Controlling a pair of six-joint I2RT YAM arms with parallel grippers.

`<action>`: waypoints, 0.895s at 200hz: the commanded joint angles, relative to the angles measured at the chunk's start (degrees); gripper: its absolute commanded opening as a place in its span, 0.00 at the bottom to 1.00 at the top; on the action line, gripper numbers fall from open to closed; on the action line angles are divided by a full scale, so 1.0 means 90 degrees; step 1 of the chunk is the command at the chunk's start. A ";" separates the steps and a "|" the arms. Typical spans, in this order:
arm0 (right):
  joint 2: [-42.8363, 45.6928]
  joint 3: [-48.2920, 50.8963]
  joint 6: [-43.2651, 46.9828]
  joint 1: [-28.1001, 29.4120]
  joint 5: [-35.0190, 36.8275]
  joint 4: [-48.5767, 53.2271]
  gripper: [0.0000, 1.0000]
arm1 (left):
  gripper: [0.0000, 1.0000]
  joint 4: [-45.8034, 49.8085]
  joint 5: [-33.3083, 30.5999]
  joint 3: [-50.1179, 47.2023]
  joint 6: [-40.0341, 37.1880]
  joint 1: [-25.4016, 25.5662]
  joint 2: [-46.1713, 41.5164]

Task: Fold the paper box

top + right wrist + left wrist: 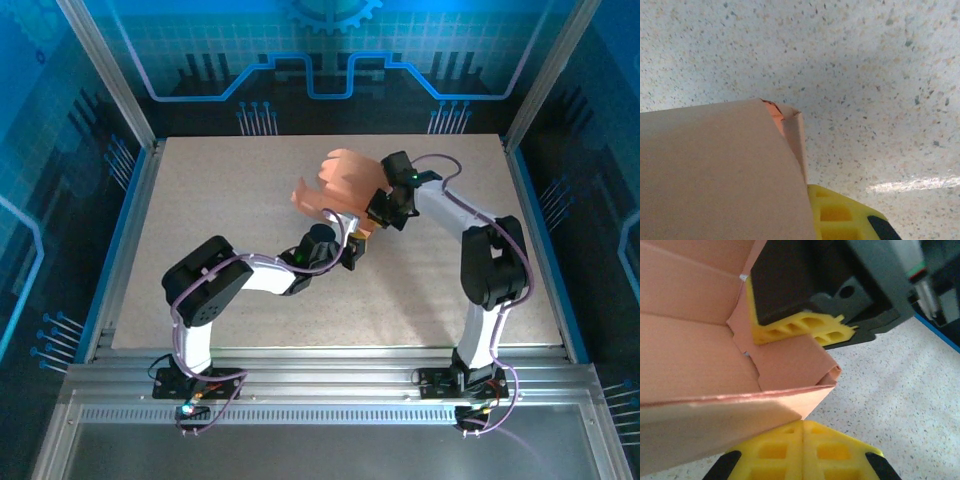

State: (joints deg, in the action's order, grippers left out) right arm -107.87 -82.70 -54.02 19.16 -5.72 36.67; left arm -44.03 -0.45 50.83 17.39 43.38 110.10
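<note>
Left gripper: nearest the lens, at 6 o'clock of the left wrist view. Its yellow pads are pressed together, and the lower edge of the paper box seems to run into their seam, so I judge it clenched on that edge.
Right gripper: at 12 o'clock in the same view, also closed, with one yellow pad flat against a side flap of the box.
Box position: over the table, a little toward 12 o'clock from its centre, between the two grippers. It is partly folded and some flaps are free.
Handling: I judge it light and thin. It should bend easily along the creases, but a hard pinch could dent or tear it.
Where to hold: on a flat panel close to a crease, not on the rounded flaps.
</note>
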 commanded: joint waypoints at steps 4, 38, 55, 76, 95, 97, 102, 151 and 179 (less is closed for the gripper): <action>0.0163 0.0081 -0.0150 0.0267 -0.0097 -0.0005 0.00 | 0.05 0.0221 -0.0128 0.0239 0.0258 -0.0139 0.0150; 0.0148 0.0118 -0.0218 0.0514 -0.0007 -0.0017 0.00 | 0.05 0.0483 -0.0116 0.0395 0.0370 -0.0275 0.0168; 0.0116 0.0130 -0.0310 0.0681 0.0062 -0.0013 0.00 | 0.05 0.0586 -0.0127 0.0472 0.0437 -0.0325 0.0215; 0.0075 0.0207 -0.0576 0.0907 0.0172 -0.0095 0.00 | 0.06 0.0711 -0.0162 0.0606 0.0538 -0.0366 0.0292; 0.0020 0.0268 -0.0865 0.1214 0.0344 -0.0255 0.00 | 0.06 0.0826 -0.0213 0.0770 0.0659 -0.0385 0.0401; 0.0008 0.0264 -0.0888 0.1241 0.0369 -0.0255 0.00 | 0.07 0.0834 -0.0221 0.0788 0.0684 -0.0386 0.0410; -0.0025 0.0232 -0.0927 0.1331 0.0411 -0.0261 0.00 | 0.07 0.0838 -0.0204 0.0811 0.0727 -0.0402 0.0443; -0.0341 -0.0094 -0.0462 0.1196 0.0748 0.0117 0.00 | 0.11 0.0674 -0.0033 0.0390 0.0802 -0.0522 0.0142; -0.0447 -0.0212 0.0183 0.0680 0.0988 0.0403 0.00 | 0.17 0.0678 0.0307 -0.0151 0.0952 -0.0515 -0.0366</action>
State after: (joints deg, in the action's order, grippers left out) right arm -111.00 -82.81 -57.17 26.55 8.86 32.18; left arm -35.24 1.63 52.69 24.16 39.94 111.26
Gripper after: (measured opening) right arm 0.059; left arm 0.151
